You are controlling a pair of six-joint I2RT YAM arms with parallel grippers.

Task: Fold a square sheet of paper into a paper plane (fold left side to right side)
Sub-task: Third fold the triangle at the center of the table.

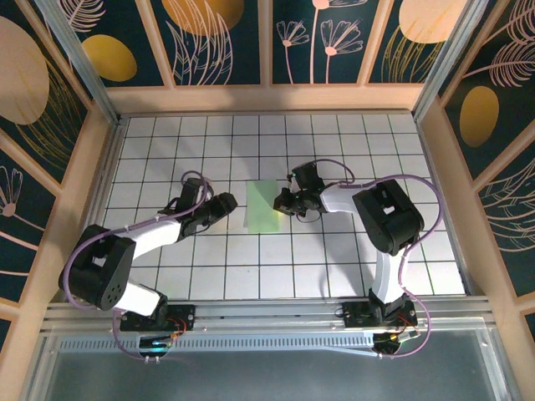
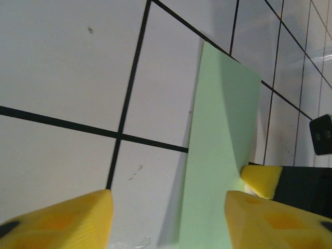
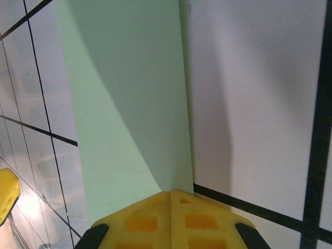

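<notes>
**Obscured:** the square sheet of paper (image 1: 262, 208) runs off the bottom of the left wrist view, and its layers cannot be counted.
**Left arm** (image 1: 159, 230): stretched low toward the middle of the tiled table (image 1: 334, 267). The left gripper (image 2: 168, 220) has its jaws apart at the sheet's left edge.
**Right arm** (image 1: 380, 213): bent back leftward. The right gripper (image 3: 171, 207) has its jaws together, pinching the sheet's right edge.
**Sheet:** at table centre between both grippers, a rectangle with its long axis near-to-far.
</notes>
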